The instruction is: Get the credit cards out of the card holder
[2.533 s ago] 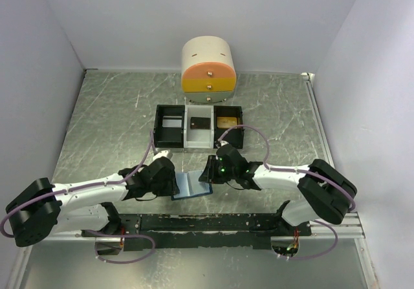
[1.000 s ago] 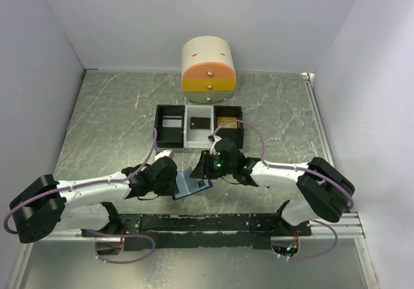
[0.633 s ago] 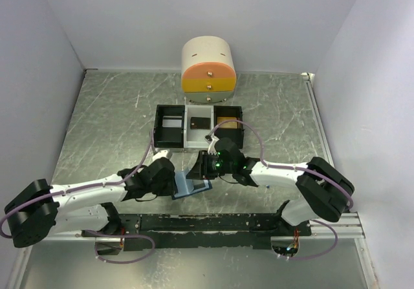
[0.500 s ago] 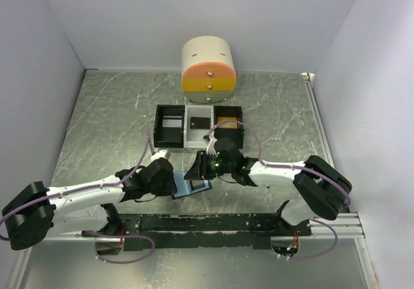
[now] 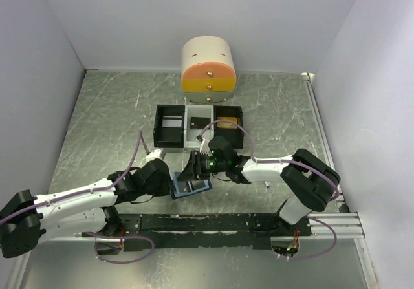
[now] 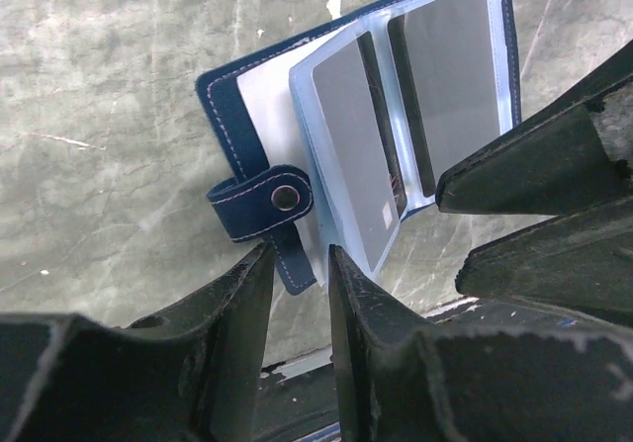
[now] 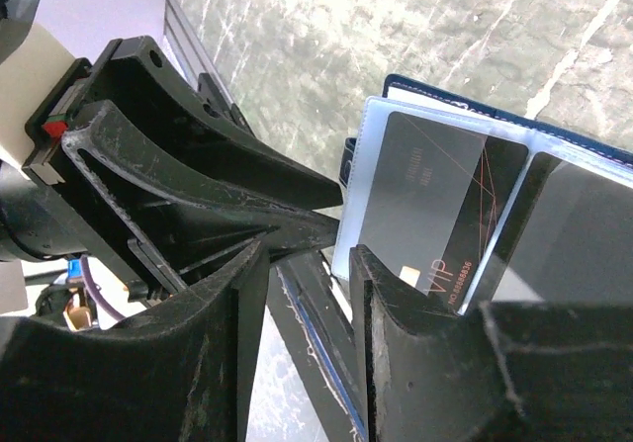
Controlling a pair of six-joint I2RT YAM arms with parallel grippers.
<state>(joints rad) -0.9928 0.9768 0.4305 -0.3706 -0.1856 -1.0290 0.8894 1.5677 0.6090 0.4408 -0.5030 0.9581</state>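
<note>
Reaching in low with the left arm (image 5: 84, 195) from 8 o'clock and the right arm (image 5: 268, 168) from 4 o'clock. Pointing the left gripper (image 5: 172, 183) (image 6: 297, 254) toward 3 o'clock and the right gripper (image 5: 193, 169) (image 7: 309, 249) toward 9 o'clock, almost nose to nose. Holding both pairs of jaws a little apart.

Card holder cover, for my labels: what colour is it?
Card holder: navy blue, pale stitching; clearest in left wrist view.

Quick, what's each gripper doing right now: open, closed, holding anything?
Left gripper: jaws narrowly apart at the card holder's clasp edge; whether it grips cannot be told.
Right gripper: open, holding nothing.
</note>
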